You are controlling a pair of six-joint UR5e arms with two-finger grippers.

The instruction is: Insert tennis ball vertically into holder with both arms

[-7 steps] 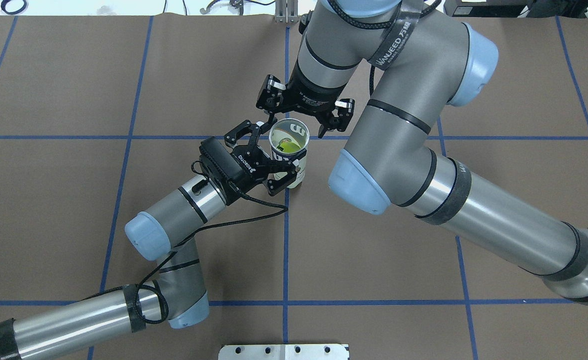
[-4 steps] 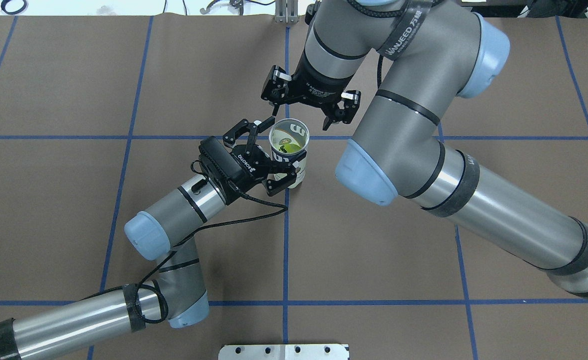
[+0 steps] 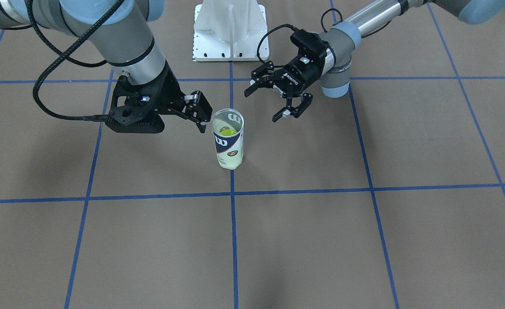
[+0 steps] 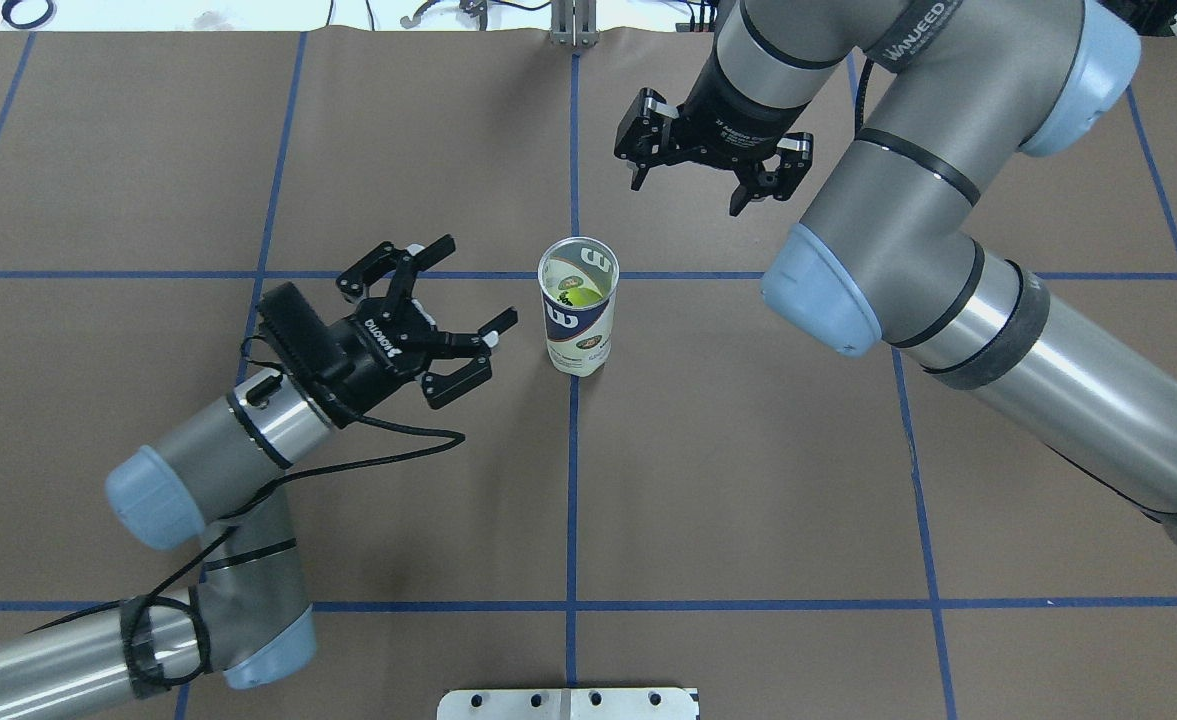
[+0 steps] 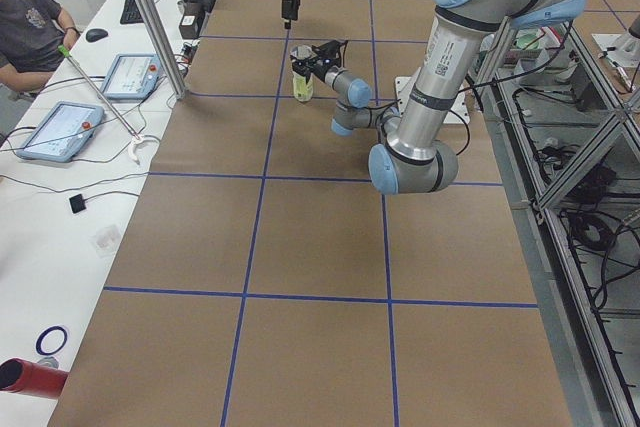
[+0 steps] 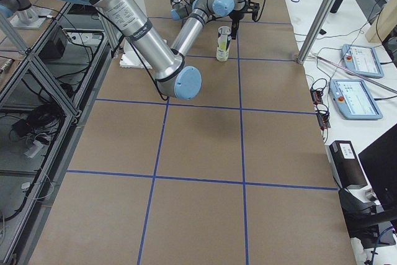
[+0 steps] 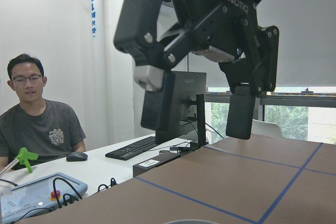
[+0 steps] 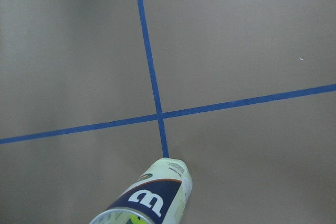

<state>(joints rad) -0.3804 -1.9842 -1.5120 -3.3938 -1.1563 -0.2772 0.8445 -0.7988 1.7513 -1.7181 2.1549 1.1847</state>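
Front-facing view: the can [image 3: 228, 141] stands upright on the table [image 3: 364, 240], on a blue tape line [image 3: 233, 223], with its open top up. A yellow-green ball [image 3: 228, 128] shows inside it. The right gripper [image 3: 198, 113] is just beside the can's top on the view's left, not touching, fingers spread, empty. The left gripper [image 3: 263, 105] is near the can on the other side, back toward the white base [image 3: 231, 30], fingers wide apart, empty.

Overhead view: the can is upright just past where tape lines cross, with the ball down inside. The left gripper is left of the can, apart from it, wide open, holding nothing. The right gripper is beyond the can and to its right, well apart, open, nothing held.

Left side view: the can is small and upright, with grippers on either side; finger state cannot be told here.

Right side view: the can is upright, with a gripper just behind it; too small to judge.

Left wrist view: two black fingers spread, nothing between them. A man [image 7: 37, 114] sits at a desk behind.

Right wrist view: the can is at the bottom edge, its base touching the tape line. No fingers in frame.
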